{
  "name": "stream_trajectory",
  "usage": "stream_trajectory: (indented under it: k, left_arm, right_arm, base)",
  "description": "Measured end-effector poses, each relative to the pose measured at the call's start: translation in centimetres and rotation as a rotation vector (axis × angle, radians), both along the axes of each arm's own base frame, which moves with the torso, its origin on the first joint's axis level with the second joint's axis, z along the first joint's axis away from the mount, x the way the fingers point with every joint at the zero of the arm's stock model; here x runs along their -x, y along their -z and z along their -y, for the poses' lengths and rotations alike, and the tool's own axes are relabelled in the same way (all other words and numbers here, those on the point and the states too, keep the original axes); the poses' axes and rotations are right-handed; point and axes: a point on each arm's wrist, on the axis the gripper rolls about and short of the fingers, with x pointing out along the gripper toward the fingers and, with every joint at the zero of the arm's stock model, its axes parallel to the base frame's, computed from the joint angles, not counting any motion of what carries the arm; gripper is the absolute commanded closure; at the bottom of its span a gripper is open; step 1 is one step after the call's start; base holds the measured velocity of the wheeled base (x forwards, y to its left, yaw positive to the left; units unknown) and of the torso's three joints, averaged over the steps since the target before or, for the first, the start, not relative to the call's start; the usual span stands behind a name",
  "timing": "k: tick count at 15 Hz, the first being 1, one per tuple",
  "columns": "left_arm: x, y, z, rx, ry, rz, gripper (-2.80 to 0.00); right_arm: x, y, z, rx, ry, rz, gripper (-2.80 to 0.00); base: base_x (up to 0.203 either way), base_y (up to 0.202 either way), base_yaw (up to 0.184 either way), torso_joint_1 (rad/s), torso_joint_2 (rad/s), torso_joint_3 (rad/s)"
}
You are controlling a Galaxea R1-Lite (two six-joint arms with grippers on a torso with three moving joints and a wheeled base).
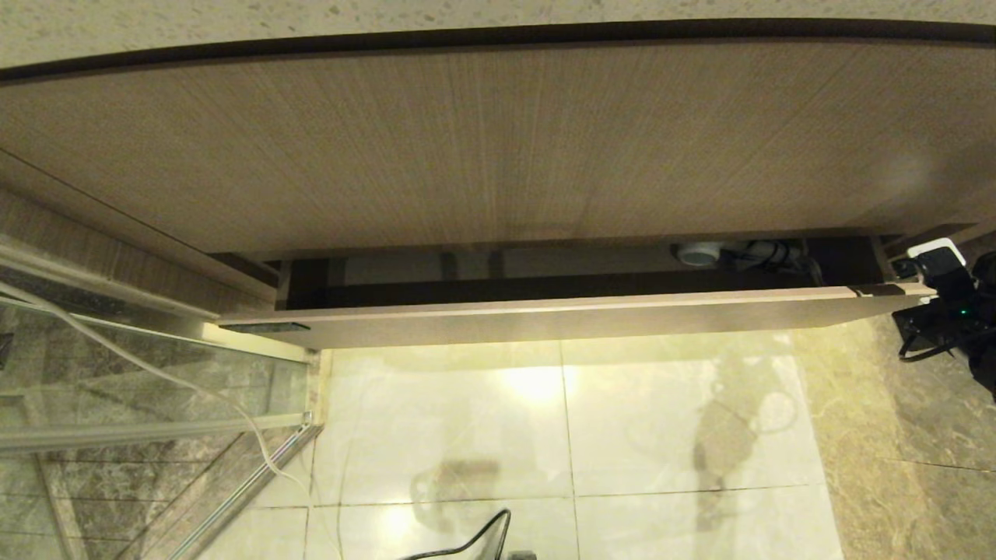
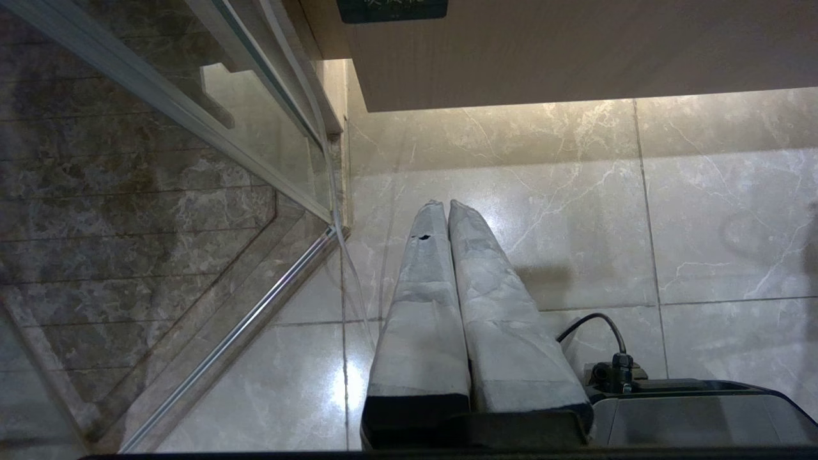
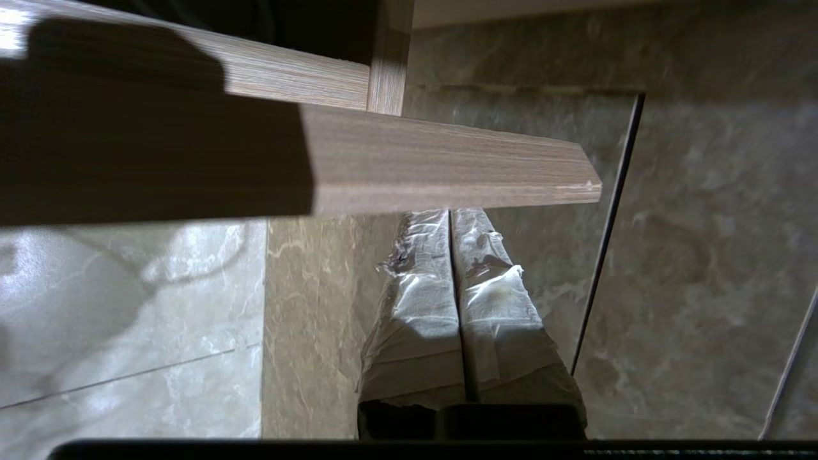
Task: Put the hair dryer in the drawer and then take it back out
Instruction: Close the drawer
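Marble floor point(image 1: 661, 435) below, and I see the drawer point(image 1: 560, 323) ajar, dryer point(image 1: 698, 253) inside at its right. Right gripper point(image 3: 451, 214) pressed together, empty, by the drawer's right corner; left gripper point(image 2: 447, 206) together, parked low.

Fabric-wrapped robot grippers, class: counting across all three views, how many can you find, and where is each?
2. The left gripper, shut, hangs over the glossy marble floor tiles beside the glass shower panel. The right gripper, shut, sits under the right end of the pale wood-grain drawer front.
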Motion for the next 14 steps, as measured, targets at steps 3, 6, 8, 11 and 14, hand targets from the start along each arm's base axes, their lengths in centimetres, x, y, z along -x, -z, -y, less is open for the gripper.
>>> stream_trajectory:
  k: [3, 6, 8, 11, 14]
  left_arm:
    - [0.0, 0.0, 0.0, 0.000, 0.000, 0.000, 0.00]
    - [0.0, 0.0, 0.0, 0.000, 0.000, 0.000, 0.00]
    - [0.0, 0.0, 0.0, 0.000, 0.001, 0.000, 0.00]
    - [0.0, 0.0, 0.0, 0.000, 0.001, 0.000, 0.00]
    - [0.0, 0.0, 0.0, 0.000, 0.000, 0.001, 0.00]
  right_arm:
    - [-1.3, -0.3, 0.1, 0.012, -0.008, 0.063, 0.00]
    - [-3.1, -1.6, -0.5, 0.020, -0.038, 0.199, 0.00]
    - [-3.4, -1.8, -0.7, 0.018, -0.047, 0.222, 0.00]
    - [-2.6, -1.6, -0.7, 0.025, -0.068, 0.141, 0.00]
    - [-0.3, -0.5, -0.4, 0.013, -0.072, -0.102, 0.00]
  base:
    - [0.000, 0.000, 0.000, 0.000, 0.00, 0.000]
    - [0.000, 0.000, 0.000, 0.000, 0.00, 0.000]
    - [0.000, 0.000, 0.000, 0.000, 0.00, 0.000]
    - [0.000, 0.000, 0.000, 0.000, 0.00, 0.000]
    - [0.000, 0.000, 0.000, 0.000, 0.00, 0.000]
